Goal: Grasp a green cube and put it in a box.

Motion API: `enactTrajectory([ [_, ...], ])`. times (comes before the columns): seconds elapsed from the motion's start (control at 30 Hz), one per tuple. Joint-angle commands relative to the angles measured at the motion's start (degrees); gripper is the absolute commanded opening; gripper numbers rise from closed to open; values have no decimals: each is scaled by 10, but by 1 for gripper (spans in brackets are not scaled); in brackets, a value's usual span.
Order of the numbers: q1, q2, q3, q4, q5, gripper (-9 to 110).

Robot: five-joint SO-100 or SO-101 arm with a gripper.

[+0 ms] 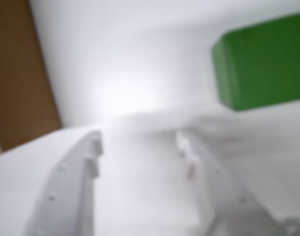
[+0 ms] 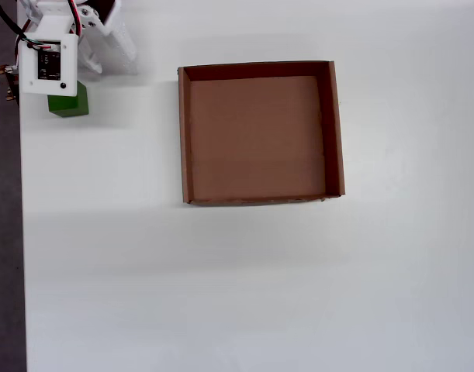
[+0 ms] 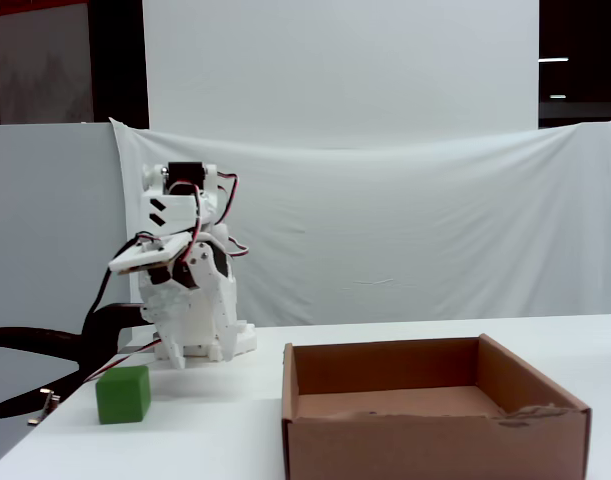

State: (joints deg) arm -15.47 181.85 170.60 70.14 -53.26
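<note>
The green cube sits on the white table at the far left in the overhead view, just below my folded arm. In the fixed view the cube stands in front of the arm, left of the box. In the blurred wrist view the cube is at the upper right, beyond my gripper. The two white jaws stand apart with nothing between them. The box is a brown cardboard tray, empty, in the middle of the table; it also shows in the fixed view.
The table's left edge runs close to the cube and the arm. A black chair stands beyond that edge. A blurred brown surface fills the left of the wrist view. A white cloth hangs behind.
</note>
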Motion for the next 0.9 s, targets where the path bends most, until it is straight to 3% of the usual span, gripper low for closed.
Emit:
enactTrajectory([
  [0.0,1,4,-3,4,1,21],
  [0.3,6,-12,-19,5,-11,21],
  [0.53,21,-154,-163,37,-56,23],
  [0.87,119,-311,-330,91,-226,27],
])
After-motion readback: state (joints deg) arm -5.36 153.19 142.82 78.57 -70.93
